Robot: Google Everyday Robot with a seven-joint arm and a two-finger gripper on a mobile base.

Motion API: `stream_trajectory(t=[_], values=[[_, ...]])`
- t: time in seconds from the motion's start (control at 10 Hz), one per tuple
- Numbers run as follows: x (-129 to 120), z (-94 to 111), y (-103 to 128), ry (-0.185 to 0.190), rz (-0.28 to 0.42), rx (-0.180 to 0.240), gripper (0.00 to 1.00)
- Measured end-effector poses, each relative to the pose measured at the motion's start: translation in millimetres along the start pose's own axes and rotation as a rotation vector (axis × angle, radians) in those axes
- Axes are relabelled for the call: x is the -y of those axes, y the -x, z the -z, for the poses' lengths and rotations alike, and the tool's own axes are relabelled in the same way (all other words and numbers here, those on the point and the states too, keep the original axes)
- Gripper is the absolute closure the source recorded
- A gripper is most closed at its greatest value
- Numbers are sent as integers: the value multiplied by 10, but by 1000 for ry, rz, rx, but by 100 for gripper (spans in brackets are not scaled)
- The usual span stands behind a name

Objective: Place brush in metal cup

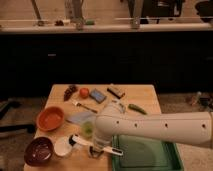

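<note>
The brush (pixel 80 141) has a slim white handle and a small dark head pointing left. It is held up nearly level near the table's front edge, just right of a small white dish (pixel 62 147). My gripper (pixel 98 149) is at the handle's middle, at the tip of the white arm (pixel 155 127) that reaches in from the right. A small dark object directly under the gripper may be the metal cup, but it is mostly hidden.
Also on the wooden table (pixel 147 97): an orange bowl (pixel 50 118), a dark bowl (pixel 39 151), a green cup (pixel 88 130), a pale cloth (pixel 79 118), a silver fork (pixel 85 106), a tomato (pixel 84 92), a blue sponge (pixel 98 95), grapes (pixel 70 91), a green pepper (pixel 135 108) and a green tray (pixel 145 154).
</note>
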Motion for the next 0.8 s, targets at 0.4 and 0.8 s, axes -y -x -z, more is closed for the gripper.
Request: stream_trajectory(t=[0.4, 0.8], values=[[1, 0, -1, 0, 0, 0, 57], [2, 0, -4, 0, -1, 0, 21]])
